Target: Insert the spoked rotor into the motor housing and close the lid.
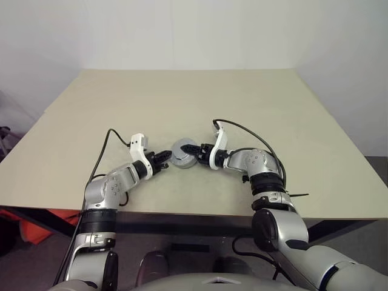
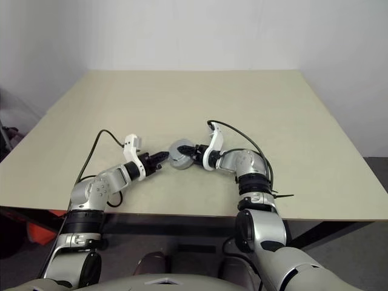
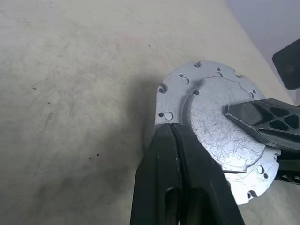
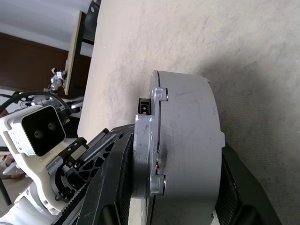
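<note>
**Motor housing held between two grippers**

The left gripper (image 1: pixel 165 160), fingers pressed together, is set against the lid rim. The motor housing (image 1: pixel 182 154) rests near the table's (image 1: pixel 273 103) front edge, round axis roughly upright, and is clasped top and bottom by the right gripper (image 1: pixel 195 151).

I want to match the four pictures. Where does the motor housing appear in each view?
Left eye view: housing at table centre, between both end effectors.
Right eye view: housing, same spot, slightly more to the left.
Left wrist view: its flat lid face, right of centre.
Right wrist view: seen edge-on, lower centre.
Shared landmark: the beige table.
</note>
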Controlling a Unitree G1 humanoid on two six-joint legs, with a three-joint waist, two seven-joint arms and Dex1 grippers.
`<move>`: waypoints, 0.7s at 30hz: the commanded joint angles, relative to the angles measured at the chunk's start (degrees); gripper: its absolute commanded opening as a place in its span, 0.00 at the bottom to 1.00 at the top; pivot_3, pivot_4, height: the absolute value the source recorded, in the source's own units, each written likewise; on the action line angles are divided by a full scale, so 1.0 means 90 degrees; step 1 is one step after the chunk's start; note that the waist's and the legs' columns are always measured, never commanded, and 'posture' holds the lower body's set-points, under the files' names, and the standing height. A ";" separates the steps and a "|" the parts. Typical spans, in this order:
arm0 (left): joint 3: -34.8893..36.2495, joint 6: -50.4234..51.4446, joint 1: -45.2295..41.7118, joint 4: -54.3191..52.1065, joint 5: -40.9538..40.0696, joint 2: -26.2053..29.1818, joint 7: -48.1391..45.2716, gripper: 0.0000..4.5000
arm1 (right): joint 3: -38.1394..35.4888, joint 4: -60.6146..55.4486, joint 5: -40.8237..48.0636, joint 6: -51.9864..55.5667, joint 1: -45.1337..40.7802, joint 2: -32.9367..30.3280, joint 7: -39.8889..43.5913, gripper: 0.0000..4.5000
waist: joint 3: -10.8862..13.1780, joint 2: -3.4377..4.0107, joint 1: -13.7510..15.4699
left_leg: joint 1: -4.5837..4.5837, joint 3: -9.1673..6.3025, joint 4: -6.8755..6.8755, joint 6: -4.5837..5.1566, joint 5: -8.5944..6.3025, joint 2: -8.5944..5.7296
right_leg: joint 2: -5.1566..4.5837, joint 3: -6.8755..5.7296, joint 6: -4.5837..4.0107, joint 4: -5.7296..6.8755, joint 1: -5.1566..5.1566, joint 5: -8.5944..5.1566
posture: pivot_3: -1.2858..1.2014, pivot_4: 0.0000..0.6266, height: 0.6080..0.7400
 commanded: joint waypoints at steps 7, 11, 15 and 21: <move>0.1357 0.0167 -0.0099 0.0125 -0.1018 -0.0302 0.0381 0.00 | -0.1025 0.0465 0.0878 0.0209 -0.0785 0.0059 -0.0602 0.48 | 0.0011 -0.0014 -0.0006 | -0.0041 -0.0002 0.0003 -0.0003 0.0004 0.0002 | 0.0002 -0.0005 -0.0046 0.0006 -0.0061 0.0028 | 0.52 0.00 1.00; 0.1901 0.0320 -0.0115 0.0030 -0.1565 -0.0373 0.0639 0.00 | -0.1331 0.0372 0.1202 0.0359 -0.1028 0.0190 -0.0825 0.48 | 0.0014 -0.0019 -0.0016 | -0.0177 -0.0010 0.0055 0.0006 0.0002 0.0009 | 0.0039 -0.0006 -0.0051 0.0021 -0.0180 0.0062 | 0.52 0.00 1.00; 0.2275 0.0488 -0.0083 -0.0201 -0.2159 -0.0494 0.0867 0.00 | -0.1608 0.0495 0.1400 0.0305 -0.1312 0.0281 -0.1055 0.48 | 0.0019 -0.0026 -0.0014 | -0.0230 -0.0017 0.0103 0.0016 0.0002 0.0026 | 0.0060 -0.0006 -0.0065 0.0067 -0.0230 0.0064 | 0.52 0.00 1.00; 0.2613 0.0712 0.0035 -0.0657 -0.3196 -0.0678 0.1152 0.21 | -0.2010 0.0614 0.1811 0.0280 -0.1760 0.0398 -0.1332 0.48 | 0.0025 -0.0034 -0.0015 | -0.0220 -0.0014 0.0103 0.0006 -0.0003 0.0032 | 0.0059 -0.0005 -0.0090 0.0098 -0.0234 0.0047 | 0.52 0.00 1.00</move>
